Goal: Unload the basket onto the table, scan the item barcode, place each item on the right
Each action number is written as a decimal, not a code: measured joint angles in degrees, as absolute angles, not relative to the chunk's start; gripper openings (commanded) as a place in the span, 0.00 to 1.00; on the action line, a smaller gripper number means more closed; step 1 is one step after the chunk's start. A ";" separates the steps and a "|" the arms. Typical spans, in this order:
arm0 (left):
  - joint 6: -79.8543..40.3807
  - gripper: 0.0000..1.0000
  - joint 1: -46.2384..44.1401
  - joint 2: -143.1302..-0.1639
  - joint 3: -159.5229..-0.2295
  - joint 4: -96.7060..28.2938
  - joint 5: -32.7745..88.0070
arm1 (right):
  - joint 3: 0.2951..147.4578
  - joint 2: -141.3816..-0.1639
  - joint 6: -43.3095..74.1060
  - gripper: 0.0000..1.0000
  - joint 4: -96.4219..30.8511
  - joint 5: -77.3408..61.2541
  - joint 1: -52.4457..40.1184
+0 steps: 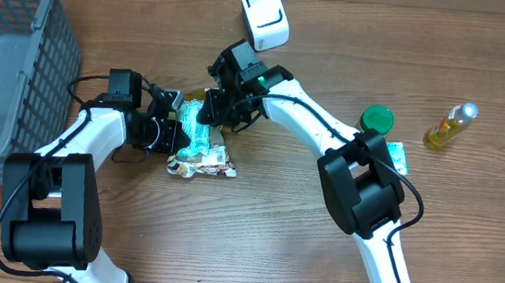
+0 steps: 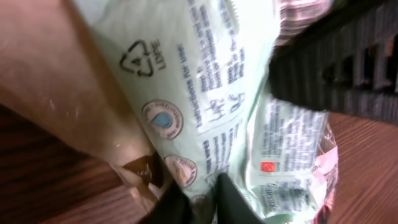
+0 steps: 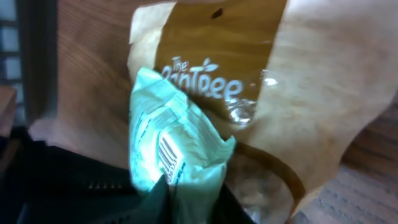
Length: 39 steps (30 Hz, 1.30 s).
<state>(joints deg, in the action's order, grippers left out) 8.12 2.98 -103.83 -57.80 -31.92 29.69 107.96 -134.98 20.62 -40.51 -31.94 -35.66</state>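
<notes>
Target item: mint-green packet (image 1: 195,136), lying at table centre between the two grippers, on top of other pouches. Its long axis runs roughly 11 to 5 o'clock in the overhead view.

Right gripper (image 1: 213,112): at the packet's 1 o'clock end. In the right wrist view the jaws are nearly together, and the packet's edge appears pinched between them. The barcode (image 3: 168,158) sits just above that pinch, facing this camera.

Left gripper (image 1: 171,136): at the packet's 9 o'clock side. Its fingers (image 2: 171,205) stand a narrow gap apart with the packet's lower edge between them. This appears to be a light hold.

Critical relation: the white scanner (image 1: 264,17) stands at 1 o'clock from the right gripper, well apart. The right arm is the nearer one.

Pose: the right arm reaches in from 4 o'clock with the wrist bent down. The left forearm lies low, pointing to 3 o'clock.
</notes>
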 measured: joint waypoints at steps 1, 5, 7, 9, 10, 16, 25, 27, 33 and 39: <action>8.03 0.24 2.98 -103.83 -57.91 -32.73 29.71 | 107.96 -134.98 20.25 0.04 -40.69 -32.93 -35.51; 7.92 0.40 4.03 -103.83 -60.64 -38.46 31.57 | 107.98 -134.98 19.68 0.04 -41.36 -37.58 -34.39; 8.21 0.50 5.15 -103.83 -63.42 -41.50 34.28 | 107.98 -134.98 19.46 0.04 -41.69 -39.92 -33.58; 8.01 0.56 6.52 -103.70 -66.32 -43.83 37.04 | 108.01 -134.98 19.40 0.04 -42.85 -41.41 -32.62; 7.97 0.57 7.27 -103.57 -67.85 -44.95 38.41 | 108.03 -134.98 19.38 0.04 -43.62 -42.00 -32.16; 7.97 0.55 9.87 -102.59 -72.16 -47.16 41.67 | 108.31 -134.72 14.68 0.04 -55.02 -43.11 -28.75; 8.16 0.32 9.17 -102.56 -72.16 -48.23 39.05 | 108.53 -131.98 2.17 0.04 -67.77 -30.79 -23.00; 8.16 0.28 8.62 -102.56 -72.16 -48.23 38.65 | 108.68 -131.70 0.21 0.04 -68.20 -29.17 -22.85; 8.14 0.25 6.39 -102.56 -72.16 -47.79 36.45 | 108.73 -131.61 -3.25 0.04 -68.64 -33.26 -22.83; 8.14 0.25 5.21 -102.56 -72.16 -47.79 34.52 | 111.02 -131.63 -6.13 0.04 -74.13 -43.70 -20.60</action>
